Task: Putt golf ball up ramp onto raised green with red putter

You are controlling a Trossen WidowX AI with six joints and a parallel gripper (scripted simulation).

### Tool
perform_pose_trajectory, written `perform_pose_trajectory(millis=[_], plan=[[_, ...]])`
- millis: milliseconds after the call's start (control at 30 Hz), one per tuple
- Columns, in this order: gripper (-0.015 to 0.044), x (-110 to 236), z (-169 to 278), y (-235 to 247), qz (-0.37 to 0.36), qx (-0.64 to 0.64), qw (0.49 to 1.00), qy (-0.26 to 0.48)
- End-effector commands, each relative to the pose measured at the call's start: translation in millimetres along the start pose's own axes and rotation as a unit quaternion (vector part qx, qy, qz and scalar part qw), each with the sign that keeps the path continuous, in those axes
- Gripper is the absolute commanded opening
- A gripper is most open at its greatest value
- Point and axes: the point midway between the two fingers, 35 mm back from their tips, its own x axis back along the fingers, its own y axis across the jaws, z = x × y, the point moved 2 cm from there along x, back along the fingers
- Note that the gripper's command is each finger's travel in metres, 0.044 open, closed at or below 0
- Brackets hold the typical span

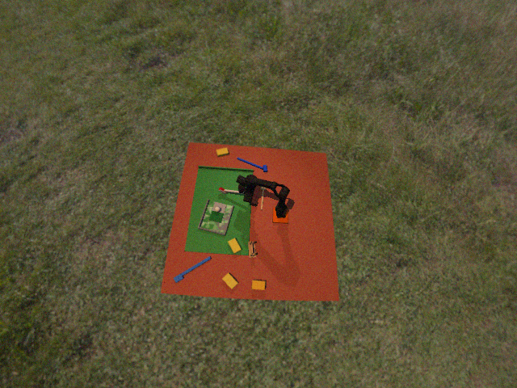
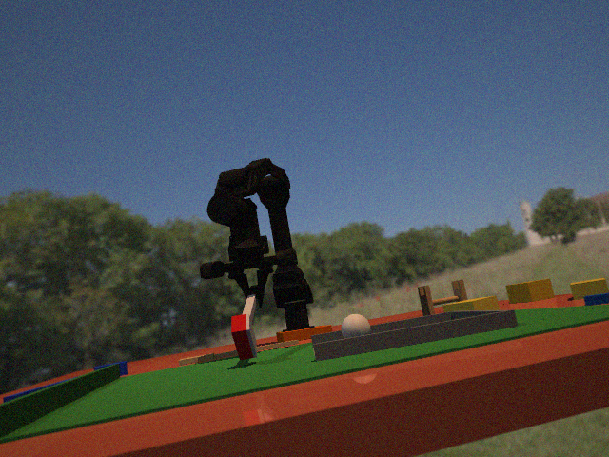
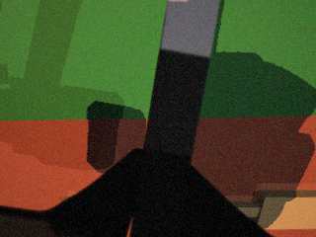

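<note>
Top view: the black arm (image 1: 273, 187) rises from an orange base plate (image 1: 275, 220) on the red board (image 1: 300, 250) and folds over toward the green felt (image 1: 208, 238); its gripper (image 1: 246, 192) sits at the felt's edge, clenched on the red putter (image 1: 229, 191), whose pale shaft runs out over the green; the golf ball (image 1: 217, 208) rests on the raised green (image 1: 208, 227), a square grey-walled platform; flat yellow blocks (image 1: 234, 245) and blue putters (image 1: 253, 164) lie scattered around it.

Exterior view: the arm (image 2: 275, 216) arches high, forearm dropping straight down, gripper (image 2: 251, 289) pointing at the board; the putter's boxy red head (image 2: 243, 336) hangs tilted just above the glossy felt (image 2: 196, 381); the smooth white ball (image 2: 355, 325) sits on the dark grey platform (image 2: 418, 331); a wooden peg stand (image 2: 426, 299) is behind.

Wrist view: dark fingers grasp the shaft (image 3: 190, 30), which stretches away across red board (image 3: 44, 148) and green felt (image 3: 114, 49); its near part is in shadow.
</note>
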Motion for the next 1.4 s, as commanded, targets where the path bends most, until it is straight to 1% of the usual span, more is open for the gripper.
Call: perform_pose_trajectory(millis=[0, 167, 233, 267, 300, 1367], plan=[[0.0, 22.4, -2.8, 0.3, 0.002, -0.003, 1.0, -0.011], [0.0, 45.3, -0.9, 0.6, 0.002, -0.003, 1.0, -0.011], [0.0, 48.3, -0.5, 0.7, 0.002, -0.003, 1.0, -0.011], [0.0, 48.3, -0.5, 0.7, 0.002, -0.003, 1.0, -0.011], [0.0, 39.2, -0.5, 0.5, 0.002, 0.0, 1.0, -0.008], [0.0, 39.2, -0.5, 0.5, 0.002, 0.0, 1.0, -0.008]])
